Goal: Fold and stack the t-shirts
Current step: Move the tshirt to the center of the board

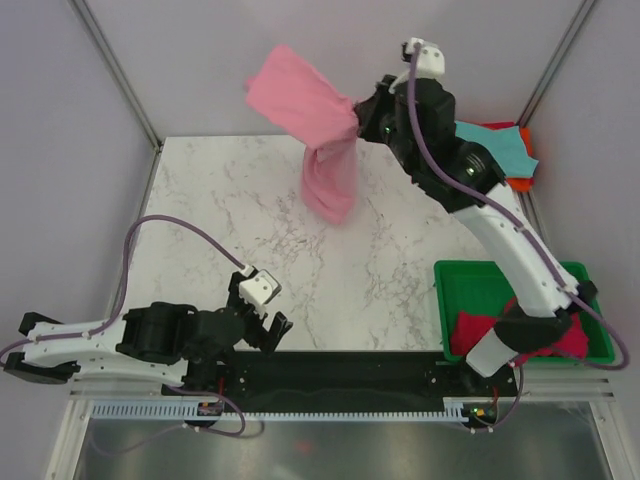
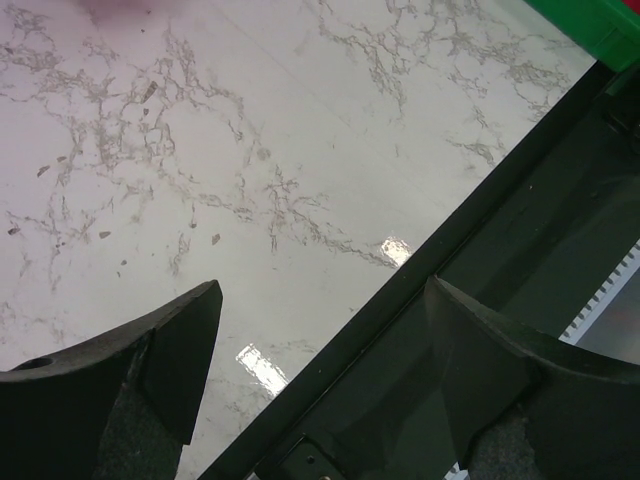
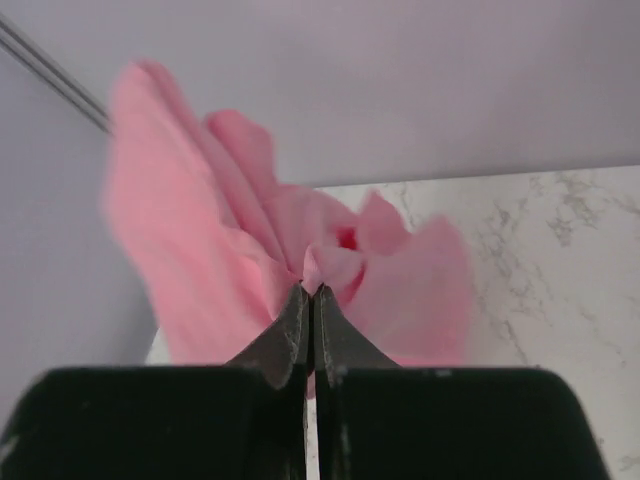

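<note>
My right gripper [image 1: 358, 118] is shut on a light pink t-shirt [image 1: 315, 130] and holds it high above the far middle of the table; part of the cloth flares out to the left, part hangs down. In the right wrist view the shirt [image 3: 250, 260] bunches at the closed fingertips [image 3: 310, 292]. My left gripper [image 1: 262, 322] is open and empty, low over the table's near edge; its view shows bare marble and the black rail between the fingers [image 2: 170, 340]. A magenta-red shirt [image 1: 480, 330] lies in the green bin [image 1: 500, 275]. Teal [image 1: 495, 145], orange [image 1: 520, 180] and red shirts lie piled at the far right.
The marble table [image 1: 220, 220] is ringed by a metal frame with grey walls. A black rail [image 1: 340, 375] runs along the near edge, also seen under my left gripper [image 2: 450, 300]. The green bin's corner shows in the left wrist view [image 2: 590, 20].
</note>
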